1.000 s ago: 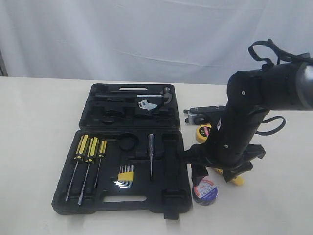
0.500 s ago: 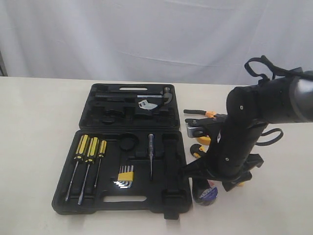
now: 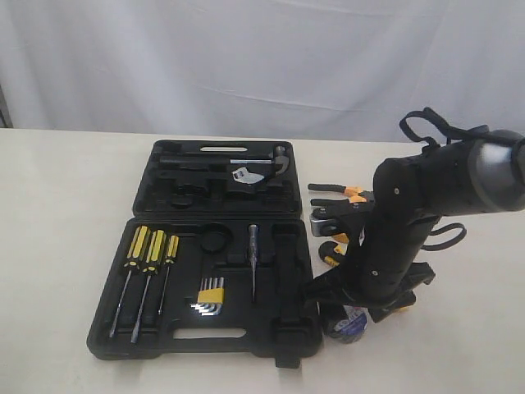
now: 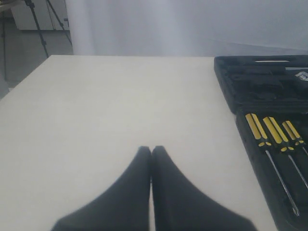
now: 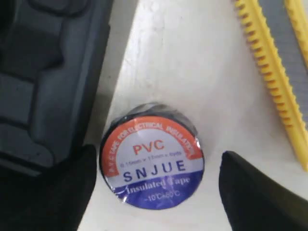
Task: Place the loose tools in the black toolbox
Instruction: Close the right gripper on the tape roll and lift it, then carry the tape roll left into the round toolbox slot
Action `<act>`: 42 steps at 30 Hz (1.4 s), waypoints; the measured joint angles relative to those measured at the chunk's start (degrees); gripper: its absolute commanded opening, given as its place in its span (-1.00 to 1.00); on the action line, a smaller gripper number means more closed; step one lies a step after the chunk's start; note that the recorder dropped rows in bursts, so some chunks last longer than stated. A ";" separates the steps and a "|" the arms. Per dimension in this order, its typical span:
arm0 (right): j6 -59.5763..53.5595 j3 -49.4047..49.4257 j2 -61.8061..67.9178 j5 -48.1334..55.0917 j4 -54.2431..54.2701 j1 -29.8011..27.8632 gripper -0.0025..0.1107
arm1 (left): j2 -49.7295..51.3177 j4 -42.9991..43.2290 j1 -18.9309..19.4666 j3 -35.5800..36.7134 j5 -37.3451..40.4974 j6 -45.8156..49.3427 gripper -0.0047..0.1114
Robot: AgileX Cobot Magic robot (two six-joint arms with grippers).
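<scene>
Right jaws are spread wide, 1 finger [image 5: 53,192] on each side of the black tape roll [image 5: 152,161] — not touching it. The roll lies flat on the desk [image 3: 66,213], label up, just beside the open black toolbox [image 3: 271,341], with the utility knife [image 5: 281,72] near. Left jaws — pressed together, over the desk next to the toolbox.

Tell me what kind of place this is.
Likely a robot lab or staged recording setup: a pale table, a white curtain as backdrop, and a tripod standing on the floor beyond it.
</scene>
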 measured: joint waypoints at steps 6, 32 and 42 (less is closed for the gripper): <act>-1.13 0.00 0.00 -0.64 0.00 0.00 0.25 | 0.00 0.00 0.00 0.00 0.00 0.00 -0.92; -2.85 -1.37 -0.13 6.13 -0.12 0.00 -0.51 | 0.00 0.00 0.00 0.00 0.00 0.00 -0.92; -3.29 -12.84 -8.67 17.70 -3.12 0.22 -0.51 | 0.00 0.00 0.00 0.00 0.00 0.00 -0.92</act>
